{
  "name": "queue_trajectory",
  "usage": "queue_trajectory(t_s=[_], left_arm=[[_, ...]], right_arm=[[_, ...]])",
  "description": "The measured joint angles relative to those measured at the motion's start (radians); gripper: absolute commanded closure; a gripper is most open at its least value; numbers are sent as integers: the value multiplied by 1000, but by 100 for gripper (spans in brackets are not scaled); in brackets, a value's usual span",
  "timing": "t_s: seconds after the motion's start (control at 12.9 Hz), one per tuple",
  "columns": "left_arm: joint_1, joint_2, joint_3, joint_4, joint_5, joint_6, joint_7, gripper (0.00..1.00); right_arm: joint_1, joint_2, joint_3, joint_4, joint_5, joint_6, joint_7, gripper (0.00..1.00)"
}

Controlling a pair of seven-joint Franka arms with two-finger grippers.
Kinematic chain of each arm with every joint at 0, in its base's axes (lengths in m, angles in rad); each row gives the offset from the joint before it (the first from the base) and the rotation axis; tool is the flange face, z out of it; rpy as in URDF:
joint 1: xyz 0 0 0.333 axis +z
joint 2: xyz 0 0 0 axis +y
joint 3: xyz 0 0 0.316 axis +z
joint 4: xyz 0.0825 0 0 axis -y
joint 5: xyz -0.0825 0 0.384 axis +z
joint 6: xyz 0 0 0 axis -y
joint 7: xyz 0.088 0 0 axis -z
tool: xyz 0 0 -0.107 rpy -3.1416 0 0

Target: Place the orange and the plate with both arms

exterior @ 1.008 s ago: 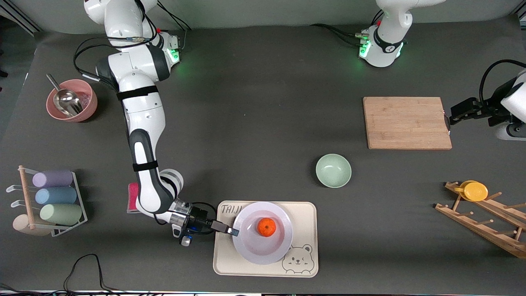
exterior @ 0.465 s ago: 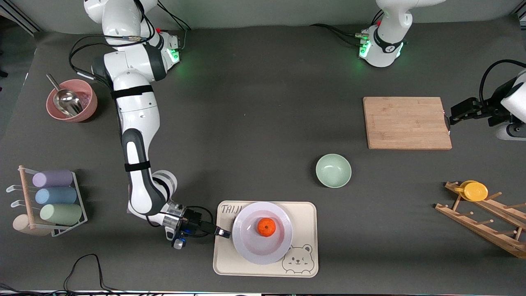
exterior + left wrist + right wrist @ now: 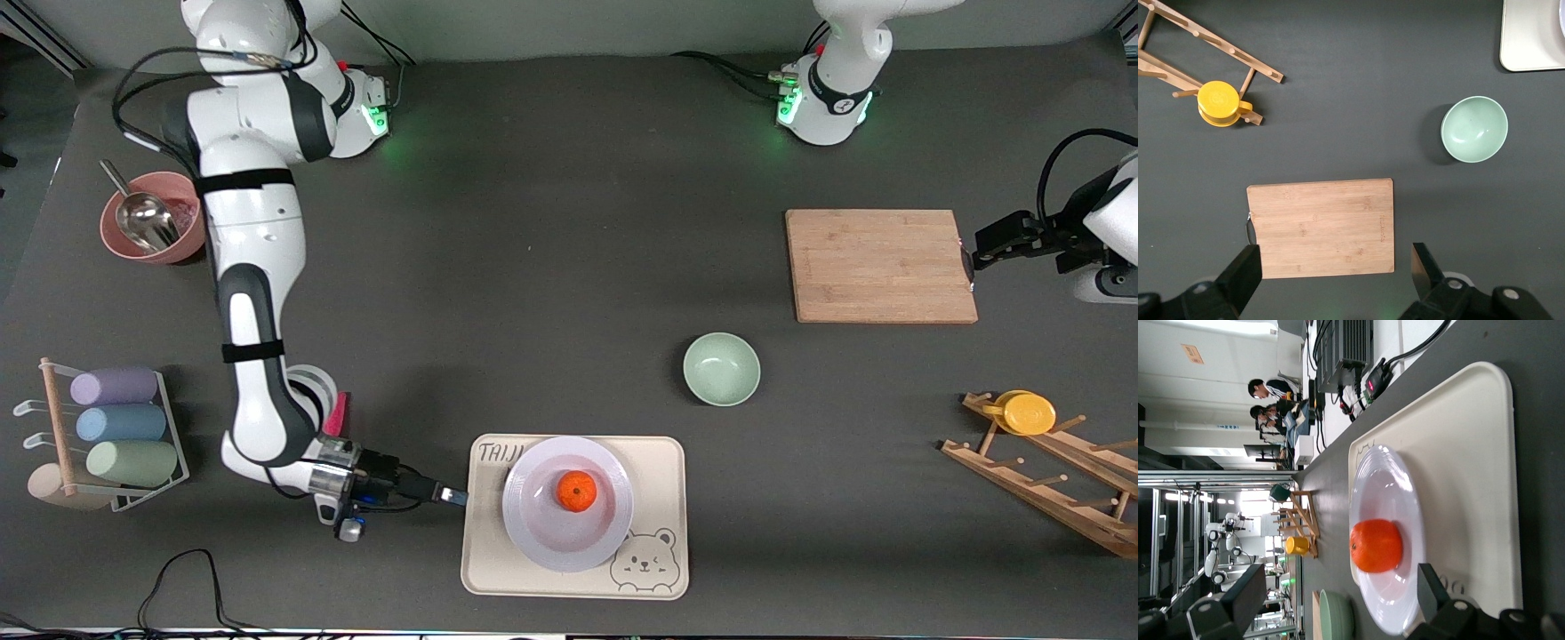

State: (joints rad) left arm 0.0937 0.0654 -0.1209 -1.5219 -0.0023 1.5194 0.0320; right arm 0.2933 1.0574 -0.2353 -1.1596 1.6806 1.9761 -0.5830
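Orange (image 3: 577, 491) sits centred on plate (image 3: 567, 503), plate on bear tray (image 3: 662, 462). My right gripper (image 3: 452, 496), fingers wide and empty, is just beside the tray's edge, facing the plate. My left gripper (image 3: 973, 267), wide, waits by cutting board (image 3: 880, 265).

The left arm (image 3: 1098, 233) is cut off by the front view's edge. The pink item (image 3: 339, 412) beside the right arm is mostly hidden by it. The tray (image 3: 658, 462) lettering is partly covered by the plate (image 3: 533, 533). The pink bowl (image 3: 182, 240) contents are indistinct.
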Motion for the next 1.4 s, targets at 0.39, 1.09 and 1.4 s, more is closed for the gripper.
queue_trajectory(t_s=[0.39, 1.09, 1.4], left_arm=[[0, 0, 0, 0, 0, 0, 0, 0], [0, 0, 0, -1, -11, 0, 0, 0], [0, 0, 1, -1, -11, 0, 0, 0]], right_arm=[[1, -399, -23, -465, -170, -90, 1, 0], [7, -1019, -78, -1095, -648, -60, 39, 0], [10, -1172, -80, -1117, -1130, -16, 386, 0]])
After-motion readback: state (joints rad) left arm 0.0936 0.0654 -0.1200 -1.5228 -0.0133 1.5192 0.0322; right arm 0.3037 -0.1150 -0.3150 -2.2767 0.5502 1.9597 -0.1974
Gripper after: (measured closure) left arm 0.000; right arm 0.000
